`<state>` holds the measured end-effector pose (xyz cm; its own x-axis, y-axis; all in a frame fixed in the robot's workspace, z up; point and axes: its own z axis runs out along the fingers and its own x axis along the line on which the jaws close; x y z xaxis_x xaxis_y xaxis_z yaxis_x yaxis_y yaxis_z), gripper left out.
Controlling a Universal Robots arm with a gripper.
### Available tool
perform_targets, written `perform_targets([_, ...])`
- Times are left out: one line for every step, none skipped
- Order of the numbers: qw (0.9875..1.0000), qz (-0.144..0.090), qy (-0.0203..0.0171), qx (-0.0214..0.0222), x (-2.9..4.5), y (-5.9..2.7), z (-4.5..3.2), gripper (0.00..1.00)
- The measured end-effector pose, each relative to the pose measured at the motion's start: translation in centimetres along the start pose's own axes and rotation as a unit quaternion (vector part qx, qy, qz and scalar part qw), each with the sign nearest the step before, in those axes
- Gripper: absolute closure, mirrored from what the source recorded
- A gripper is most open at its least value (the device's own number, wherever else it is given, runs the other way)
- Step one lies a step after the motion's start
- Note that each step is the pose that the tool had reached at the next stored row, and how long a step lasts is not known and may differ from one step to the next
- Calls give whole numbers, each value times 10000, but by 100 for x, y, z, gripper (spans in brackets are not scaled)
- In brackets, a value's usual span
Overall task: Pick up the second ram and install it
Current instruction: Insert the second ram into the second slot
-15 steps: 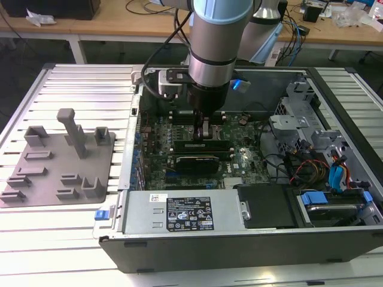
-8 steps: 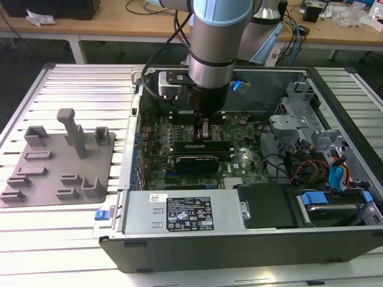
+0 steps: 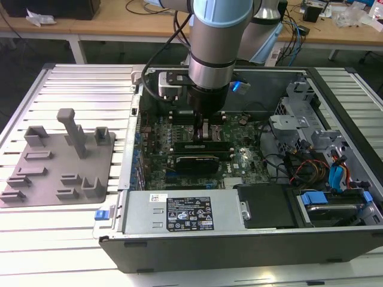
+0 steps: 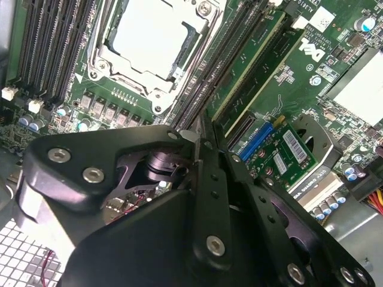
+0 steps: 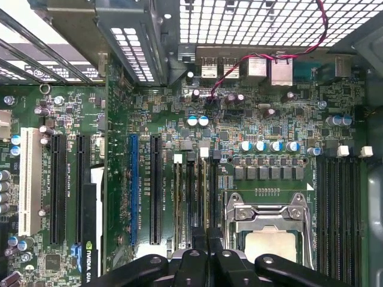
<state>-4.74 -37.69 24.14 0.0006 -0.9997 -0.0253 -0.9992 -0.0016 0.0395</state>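
Note:
My gripper (image 3: pixel 203 128) is down inside the open computer case (image 3: pixel 239 254), low over the motherboard's memory slots beside the processor socket (image 5: pixel 269 221). In the second wrist view its black fingers (image 4: pixel 209 179) meet at a narrow gap, and the gripper (image 4: pixel 196 139) is shut on the second ram (image 4: pixel 248 63), a long thin green stick seen edge-on. The stick runs away from the fingertips in line with a dark slot (image 4: pixel 230 45). In the first wrist view the gripper (image 5: pixel 207 239) stands over the row of slots (image 5: pixel 197 197).
A grey holder plate (image 3: pixel 60 161) with posts and pockets lies on the slatted table at the exterior view's left. Inside the case are a graphics card (image 3: pixel 194 161), a power supply (image 3: pixel 179 215), drive bays and coloured cables (image 3: pixel 311 161). Expansion slots (image 5: pixel 58 185) lie beside the memory slots.

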Motion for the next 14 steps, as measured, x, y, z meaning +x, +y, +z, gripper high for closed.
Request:
perform_targets([10000,0,0,0,0,0,0,91])
perform_targets([10000,0,0,0,0,-1,0,91])
perform_targets([10000,0,-1,0,0,-2,1,91])
perform_targets([10000,0,-1,0,0,-2,4,91])
perform_targets([10000,0,0,0,0,-2,4,91])
perform_targets([10000,0,0,0,0,-2,4,91])
perform_targets([10000,0,0,0,0,-2,6,91])
perform_targets([10000,0,0,0,0,-4,7,91])
perform_targets([10000,7,0,0,0,-4,9,91])
perform_targets([10000,22,-1,1,0,-4,10,91])
perform_targets([10000,26,-1,1,0,-4,10,91])
perform_targets([10000,26,0,1,0,-4,11,91])
perform_targets([10000,27,-3,1,0,-5,18,91])
perform_targets([10000,26,-1,1,1,-5,18,91])
